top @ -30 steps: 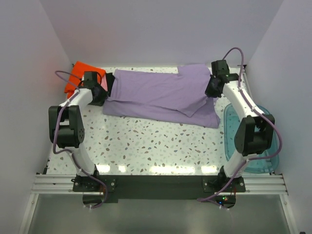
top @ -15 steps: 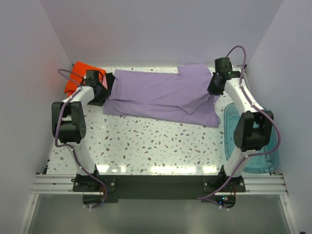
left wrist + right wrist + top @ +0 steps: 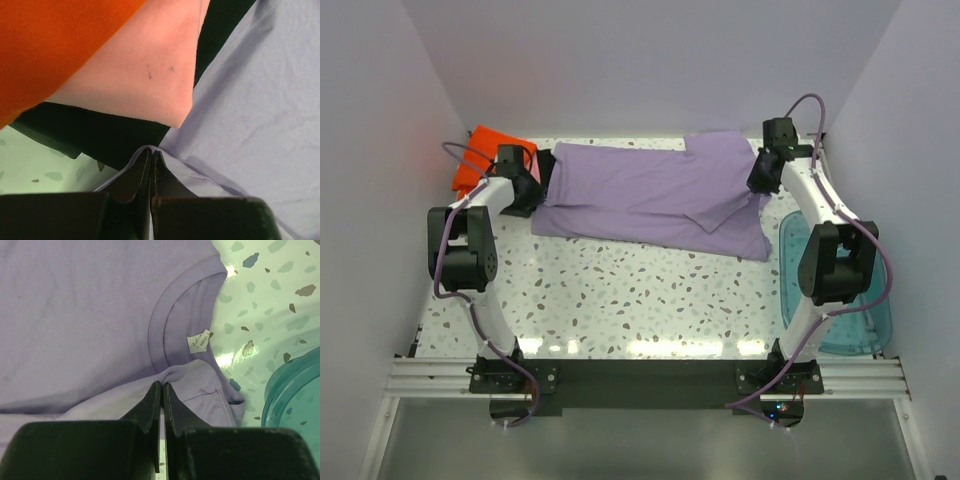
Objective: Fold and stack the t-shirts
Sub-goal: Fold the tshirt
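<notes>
The left gripper (image 3: 151, 156) has its jaws pressed together on a small raised ridge of cloth, the edge of the lavender t-shirt (image 3: 260, 100). Just above the pinch, in the left wrist view, lies the pink shirt (image 3: 145, 75). The orange shirt (image 3: 50, 45) fills the upper left, and the black shirt (image 3: 75, 130) shows beneath them. The right gripper (image 3: 162, 387) is likewise closed on a tented fold of the lavender cloth, just below the collar and its label. The teal bin (image 3: 295, 385) sits at the lower right of that view. From above, the lavender t-shirt stretches across the upper part of the table (image 3: 620, 290), one claw at each end. I judge a lengthwise fold is in hand. The next move calls for releasing both ends without disturbing the stack at upper left
</notes>
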You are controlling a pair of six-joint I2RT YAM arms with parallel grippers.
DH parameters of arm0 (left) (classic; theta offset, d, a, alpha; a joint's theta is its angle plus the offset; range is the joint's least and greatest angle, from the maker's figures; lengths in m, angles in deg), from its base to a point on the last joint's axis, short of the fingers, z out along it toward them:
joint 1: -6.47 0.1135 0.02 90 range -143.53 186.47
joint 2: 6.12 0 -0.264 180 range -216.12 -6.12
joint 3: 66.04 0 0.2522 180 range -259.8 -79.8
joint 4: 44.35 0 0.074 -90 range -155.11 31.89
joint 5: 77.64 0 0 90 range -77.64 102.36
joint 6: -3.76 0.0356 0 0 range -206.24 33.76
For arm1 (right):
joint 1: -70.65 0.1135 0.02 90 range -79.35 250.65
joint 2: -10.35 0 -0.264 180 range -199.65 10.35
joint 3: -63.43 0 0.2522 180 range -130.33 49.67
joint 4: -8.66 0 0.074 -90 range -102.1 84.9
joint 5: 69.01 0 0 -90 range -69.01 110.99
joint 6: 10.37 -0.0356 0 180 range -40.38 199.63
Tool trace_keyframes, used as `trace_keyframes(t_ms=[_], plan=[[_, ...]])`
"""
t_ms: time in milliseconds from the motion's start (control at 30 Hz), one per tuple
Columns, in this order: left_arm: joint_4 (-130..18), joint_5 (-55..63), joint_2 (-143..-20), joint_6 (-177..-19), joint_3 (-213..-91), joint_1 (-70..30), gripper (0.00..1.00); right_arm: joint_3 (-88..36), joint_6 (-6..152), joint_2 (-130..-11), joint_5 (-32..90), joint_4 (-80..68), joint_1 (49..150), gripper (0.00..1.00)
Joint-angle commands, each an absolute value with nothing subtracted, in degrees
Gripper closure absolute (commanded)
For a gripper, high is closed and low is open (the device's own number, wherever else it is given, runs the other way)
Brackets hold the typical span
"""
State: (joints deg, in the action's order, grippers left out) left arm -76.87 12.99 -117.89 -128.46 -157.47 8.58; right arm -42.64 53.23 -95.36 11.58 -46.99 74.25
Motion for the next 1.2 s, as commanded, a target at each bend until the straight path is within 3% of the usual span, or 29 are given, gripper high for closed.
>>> trace_keyframes(t_ms=[0, 467, 667, 733, 800, 833, 1000, 1067, 1167], plan=[[-74.72, 11.5, -117.74, -126.41, -159.26, 8.5, 1.0, -44.02, 53.79, -94.33, 11.32, -44.21, 73.46, 1.0], [-71.73, 8.23, -118.62, -123.78, -159.08, 8.5, 0.84, -46.04, 54.22, -96.78, 12.11, -43.95, 72.85, 1.0], [-70.41, 7.88, -116.69, -122.89, -158.55, 8.5, 0.65, -49.82, 54.4, -102.22, 13.17, -44.38, 72.94, 1.0], [-69.89, 8.23, -115.12, -122.72, -158.03, 8.5, 0.54, -51.57, 54.49, -104.16, 13.78, -44.47, 72.94, 1.0], [-69.27, 8.49, -113.88, -122.46, -157.33, 8.5, 0.48, -52.89, 54.49, -107.06, 14.31, -44.91, 72.94, 0.89], [-69.27, 8.84, -112.57, -122.37, -156.71, 8.5, 0.45, -53.94, 54.58, -108.55, 14.48, -45.09, 72.94, 0.77], [-70.5, 12.17, -107.65, -123.68, -152.67, 8.32, 0.41, -56.15, 55.19, -110.24, 14.31, -45.88, 72.94, 0.47], [-71.29, 14.9, -104.22, -124.56, -149.87, 7.88, 0.41, -55.1, 55.37, -109.1, 14.13, -45.62, 73.11, 0.42], [-73.4, 19.65, -100.44, -126.84, -145.48, 7.0, 0.44, -51.85, 54.93, -105.76, 13.26, -45.79, 73.64, 0.43]])
